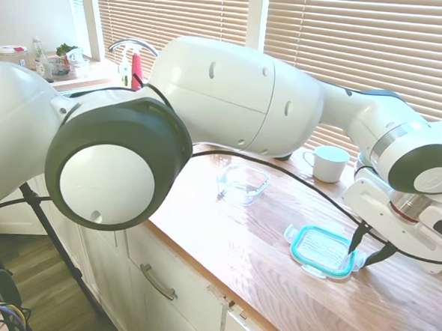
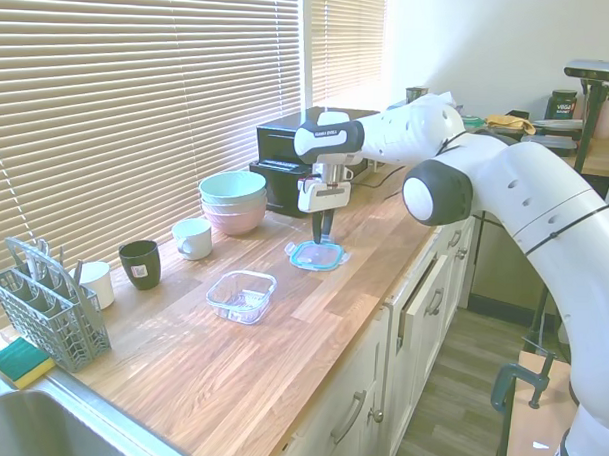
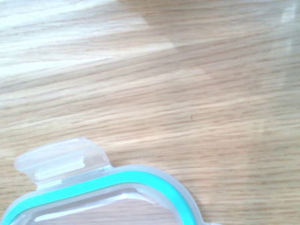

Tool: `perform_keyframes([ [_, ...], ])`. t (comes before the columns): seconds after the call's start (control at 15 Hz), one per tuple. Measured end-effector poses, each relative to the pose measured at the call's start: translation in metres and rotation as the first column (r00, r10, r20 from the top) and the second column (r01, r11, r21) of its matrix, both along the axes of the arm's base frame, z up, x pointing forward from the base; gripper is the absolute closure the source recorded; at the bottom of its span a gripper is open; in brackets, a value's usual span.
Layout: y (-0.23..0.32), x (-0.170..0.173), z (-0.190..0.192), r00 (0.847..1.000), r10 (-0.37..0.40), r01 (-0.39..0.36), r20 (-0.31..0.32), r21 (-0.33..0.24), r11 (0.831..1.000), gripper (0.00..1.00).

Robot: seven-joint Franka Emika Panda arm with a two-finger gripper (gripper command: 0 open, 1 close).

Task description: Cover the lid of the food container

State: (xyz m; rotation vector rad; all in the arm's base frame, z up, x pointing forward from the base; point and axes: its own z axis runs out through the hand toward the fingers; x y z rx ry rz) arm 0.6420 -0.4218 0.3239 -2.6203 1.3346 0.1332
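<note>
The lid (image 1: pixel 319 249), clear with a teal rim, lies flat on the wooden counter (image 1: pixel 261 243). In the second exterior view the lid (image 2: pixel 317 255) is to the right of the food container (image 2: pixel 242 295). The wrist view shows one corner and snap tab of the lid (image 3: pixel 101 183). The food container (image 1: pixel 243 183), a small clear glass dish, stands uncovered a hand's width away from the lid. My gripper (image 1: pixel 361 257) points down at the lid's edge farthest from the dish, its two dark fingers apart and open, tips at lid height. The same gripper (image 2: pixel 322 241) shows above the lid.
A white mug (image 1: pixel 330 163) stands behind the lid. Stacked pastel bowls (image 2: pixel 232 200), a white mug (image 2: pixel 192 238), a dark mug (image 2: pixel 139 263), a cutlery rack (image 2: pixel 47 304) and a black appliance (image 2: pixel 287 167) line the window side. The counter edge runs along the front.
</note>
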Motion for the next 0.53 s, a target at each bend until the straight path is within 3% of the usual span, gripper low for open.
perform_keyframes([
  [0.4,0.005,0.002,0.002,1.000,0.009,-0.009,-0.007,0.009,1.000,1.00],
  [0.53,0.011,0.002,0.001,1.000,0.023,-0.022,-0.007,0.051,0.998,1.00],
])
